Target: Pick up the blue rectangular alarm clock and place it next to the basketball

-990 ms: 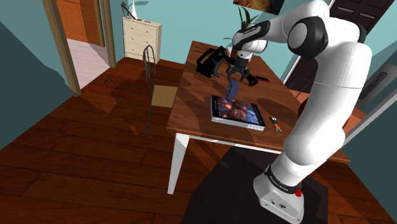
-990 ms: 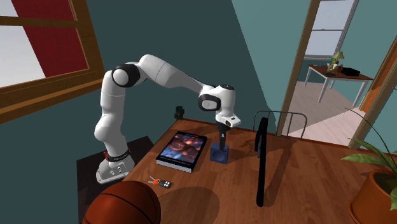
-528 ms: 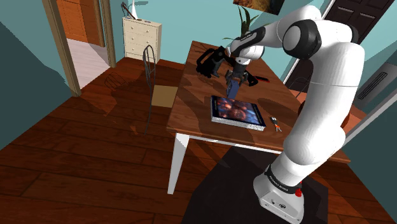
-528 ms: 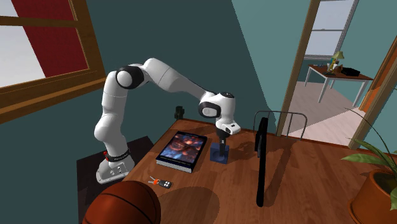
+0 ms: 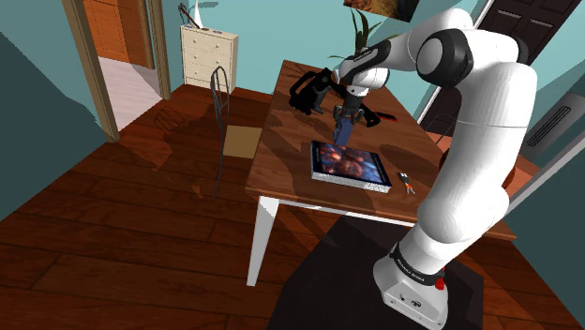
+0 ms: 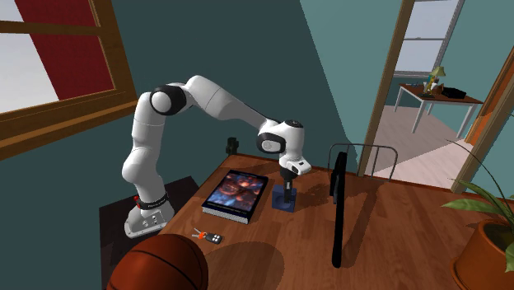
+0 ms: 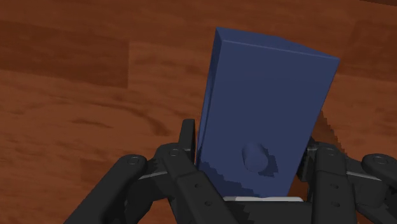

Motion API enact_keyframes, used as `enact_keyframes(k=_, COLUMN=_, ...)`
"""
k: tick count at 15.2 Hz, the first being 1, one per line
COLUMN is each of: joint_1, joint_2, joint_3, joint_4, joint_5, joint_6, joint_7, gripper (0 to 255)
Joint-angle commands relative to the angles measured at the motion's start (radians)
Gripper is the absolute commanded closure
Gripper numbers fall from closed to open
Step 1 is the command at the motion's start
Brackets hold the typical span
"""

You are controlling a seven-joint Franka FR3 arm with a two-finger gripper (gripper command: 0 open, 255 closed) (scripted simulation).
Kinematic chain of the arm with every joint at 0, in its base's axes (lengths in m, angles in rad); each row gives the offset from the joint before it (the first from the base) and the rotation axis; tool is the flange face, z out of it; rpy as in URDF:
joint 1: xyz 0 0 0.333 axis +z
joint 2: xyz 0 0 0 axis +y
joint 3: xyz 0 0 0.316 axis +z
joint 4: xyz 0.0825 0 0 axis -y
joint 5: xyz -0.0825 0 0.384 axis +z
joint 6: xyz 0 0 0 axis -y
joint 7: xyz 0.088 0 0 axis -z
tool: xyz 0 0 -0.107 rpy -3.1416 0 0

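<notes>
The blue rectangular alarm clock [image 7: 267, 108] stands upright on the wooden table [image 5: 281, 155], just beyond the picture book's far edge. My gripper [image 7: 249, 145] has come down over its top and is shut on it, one black finger pressed against each side. The shoulder view has the clock [image 5: 342, 128] under the gripper [image 5: 344, 118]. From the second exterior view, the clock [image 6: 285, 201] rests on the tabletop with the gripper [image 6: 287, 189] on it. The basketball [image 6: 156, 264] sits at that view's lower left, nearer than the book.
A picture book [image 5: 350, 163] lies flat beside the clock, with small keys [image 6: 210, 236] past it towards the basketball. A tall black stand [image 6: 336, 214] rises from the table. A potted plant [image 6: 486, 239] and a chair [image 5: 225, 112] border the table.
The hand came down over the clock from above, and the fingers, open before, have closed on its sides. The clock stays on the table.
</notes>
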Motion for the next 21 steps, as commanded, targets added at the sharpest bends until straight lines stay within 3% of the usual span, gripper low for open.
enact_keyframes(k=1, joint_1=0.000, joint_2=0.000, joint_3=0.000, joint_4=0.000, joint_5=0.000, joint_6=0.000, joint_7=0.000, gripper=255)
enact_keyframes(k=9, joint_1=0.000, joint_2=0.000, joint_3=0.000, joint_4=0.000, joint_5=0.000, joint_6=0.000, joint_7=0.000, gripper=255)
enact_keyframes(k=21, joint_1=0.008, joint_2=-0.066, joint_3=-0.012, joint_4=0.076, joint_5=-0.030, joint_6=-0.138, joint_7=0.019, gripper=255)
